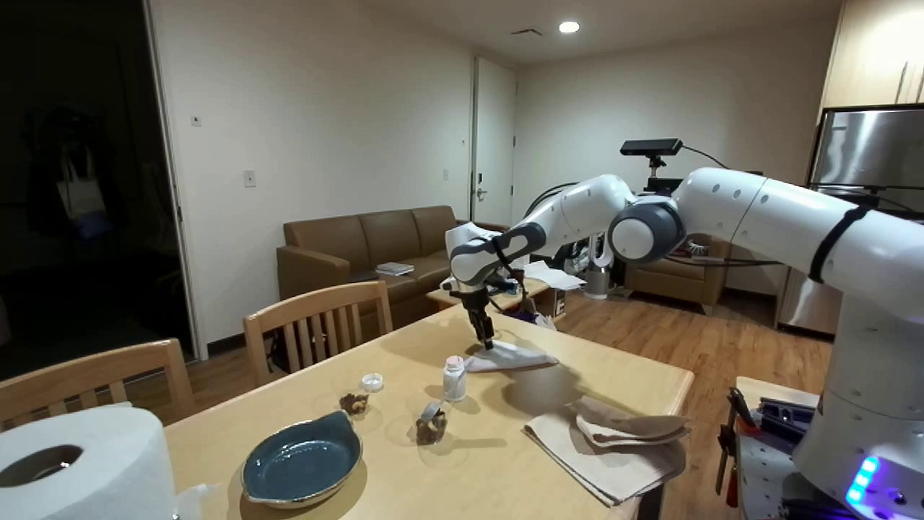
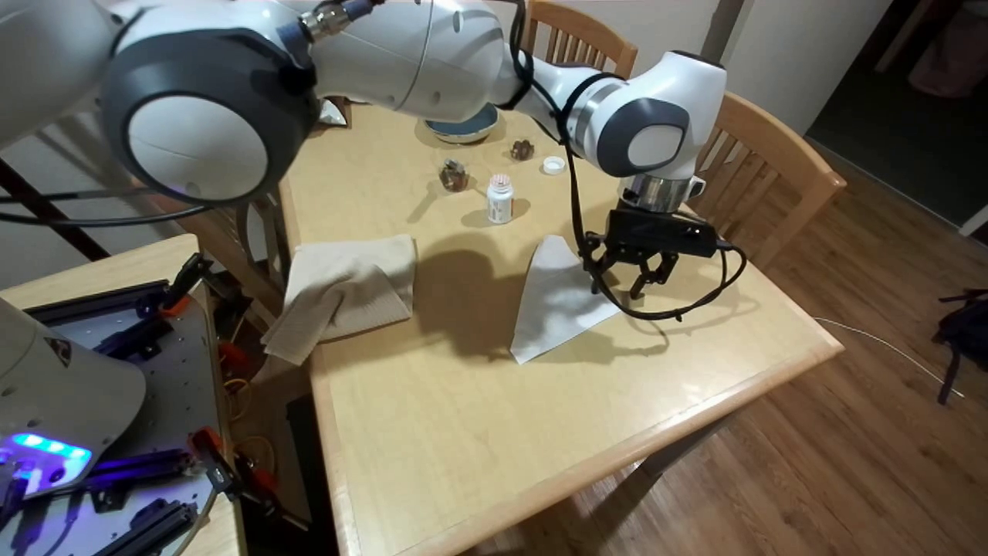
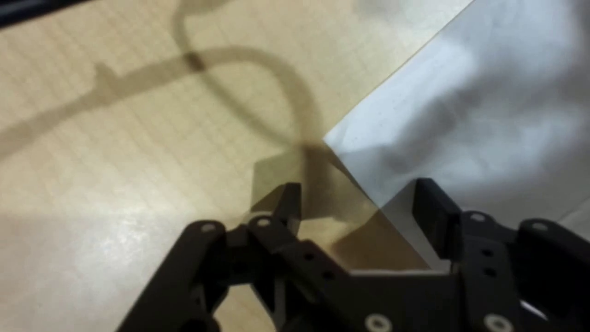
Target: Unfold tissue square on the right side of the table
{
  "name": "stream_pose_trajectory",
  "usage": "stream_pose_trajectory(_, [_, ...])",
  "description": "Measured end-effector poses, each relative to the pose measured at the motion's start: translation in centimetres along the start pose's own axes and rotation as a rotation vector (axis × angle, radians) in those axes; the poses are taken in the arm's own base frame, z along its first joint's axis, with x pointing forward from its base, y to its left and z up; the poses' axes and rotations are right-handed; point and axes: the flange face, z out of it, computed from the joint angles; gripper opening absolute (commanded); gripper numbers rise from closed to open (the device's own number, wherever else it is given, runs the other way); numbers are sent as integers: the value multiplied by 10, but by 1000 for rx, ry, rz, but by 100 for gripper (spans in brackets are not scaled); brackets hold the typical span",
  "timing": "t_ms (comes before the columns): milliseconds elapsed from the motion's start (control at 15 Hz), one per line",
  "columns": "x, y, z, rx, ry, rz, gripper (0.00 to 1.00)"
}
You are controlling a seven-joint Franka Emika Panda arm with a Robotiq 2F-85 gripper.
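"One tissue [image 2: 554, 309], apparently folded, on the worktop [image 2: 463, 448]; edge running below the hand [image 2: 615, 293], whose fingers [image 3: 433, 216] stand parted, holding nothing. Risks?"

"Pinching too deep could catch every layer; pressing low could slide the tissue whole."

"Obstacles?"

"One upright bottle [image 2: 499, 202], near the tissue, likeliest to be knocked; one cloth [image 2: 351, 278] and one blue bowl [image 1: 303, 462], farther off."

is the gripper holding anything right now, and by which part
Nothing is held. The gripper is open over the edge of the tissue, its fingers apart, one above the tissue, one above the table.
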Motion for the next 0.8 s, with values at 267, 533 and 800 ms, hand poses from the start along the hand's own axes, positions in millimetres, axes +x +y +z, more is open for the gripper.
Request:
stream_pose_trajectory(267, [-8, 1, 7, 40, 6, 19, 100])
stream_pose_trajectory(533, [-19, 4, 7, 76, 17, 46, 100])
stream_pose_trajectory(800, [-24, 5, 5, 93, 14, 65, 74])
